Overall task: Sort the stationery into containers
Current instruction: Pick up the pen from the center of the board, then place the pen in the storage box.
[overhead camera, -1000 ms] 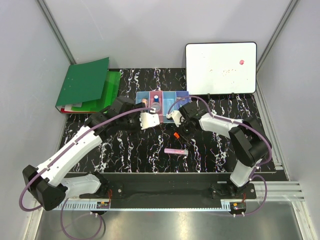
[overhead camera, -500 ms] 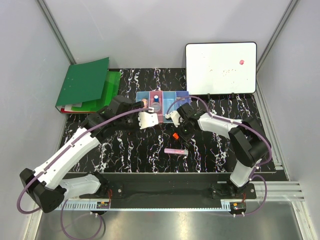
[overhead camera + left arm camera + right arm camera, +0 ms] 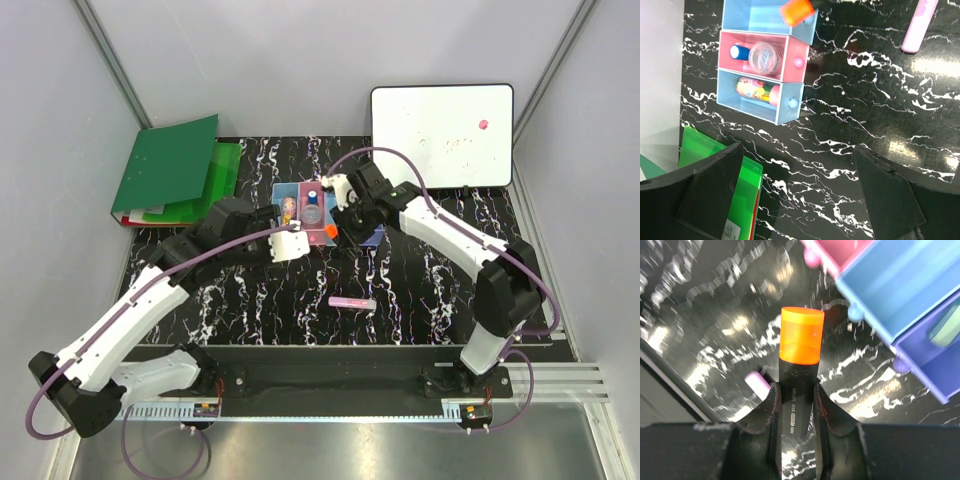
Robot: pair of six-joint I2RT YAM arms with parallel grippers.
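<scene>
My right gripper (image 3: 794, 405) is shut on the black orange-capped stick (image 3: 801, 335) and holds it above the table, just in front of the bins; the stick also shows in the top view (image 3: 331, 231). The pink bin (image 3: 796, 54) holds a round clear piece (image 3: 763, 57) and a small blue-capped item. The light blue bin (image 3: 790, 102) beside it holds the pink-yellow eraser (image 3: 757, 90). The violet-blue bin (image 3: 935, 355) holds a green pen (image 3: 945, 325). The pink marker (image 3: 352, 301) lies on the table nearer me. My left gripper (image 3: 800, 200) is open and empty, left of the bins.
Green binders (image 3: 175, 170) lie at the far left, and their edge shows under my left finger (image 3: 740, 200). A whiteboard (image 3: 442, 122) stands at the far right. The second light blue bin (image 3: 900, 285) shows nothing inside.
My right gripper closed on the orange-capped stick, lifted it off the table and carried it up and left to the bins. My left gripper drew back slightly.
</scene>
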